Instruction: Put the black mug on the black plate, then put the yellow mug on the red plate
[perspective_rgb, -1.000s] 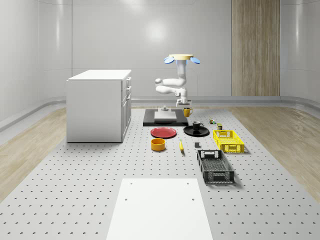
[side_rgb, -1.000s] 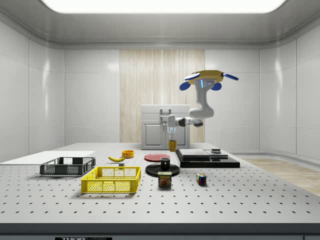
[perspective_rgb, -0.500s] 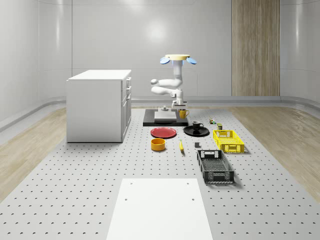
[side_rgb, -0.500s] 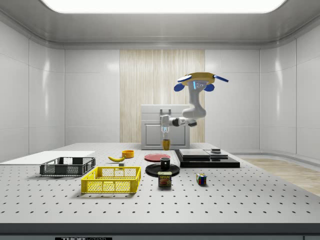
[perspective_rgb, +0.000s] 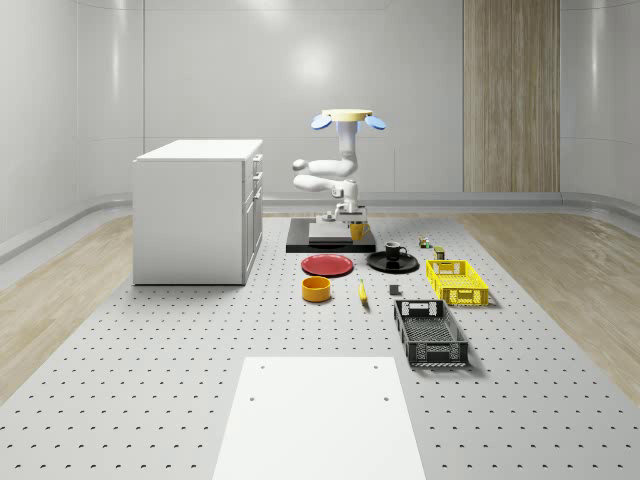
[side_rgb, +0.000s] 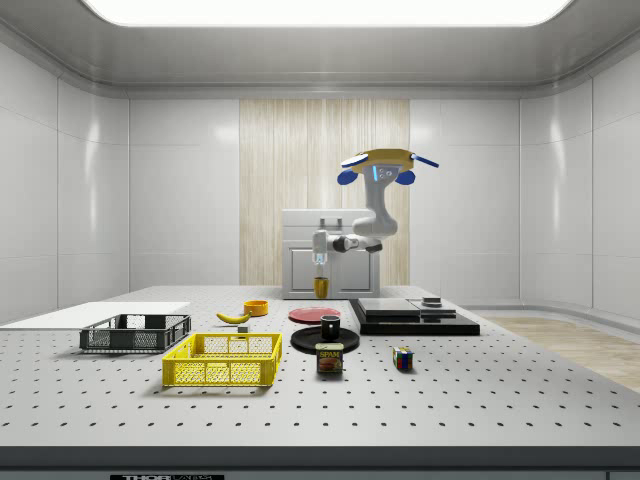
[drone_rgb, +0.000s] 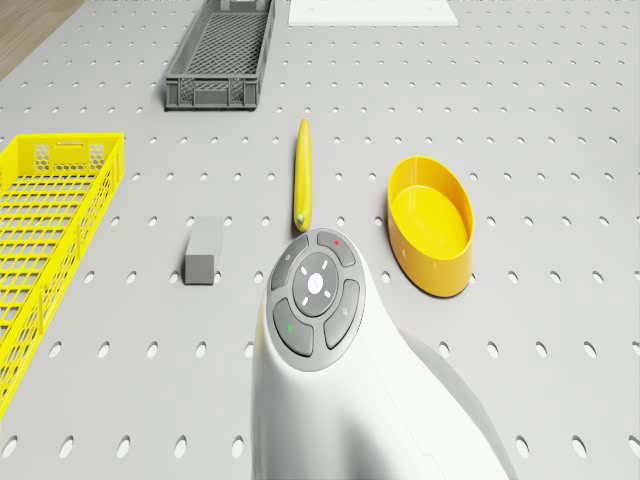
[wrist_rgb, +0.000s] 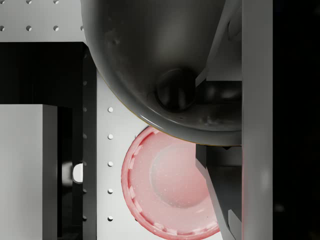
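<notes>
Tool clamped on the yellow mug, in the air

Drone hovers beyond the red plate; black mug sits on the black plate on the worktop.

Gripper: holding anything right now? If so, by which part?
Yes. The gripper holds the yellow mug from above, at its top, in the air; one finger is against its wall.
</notes>
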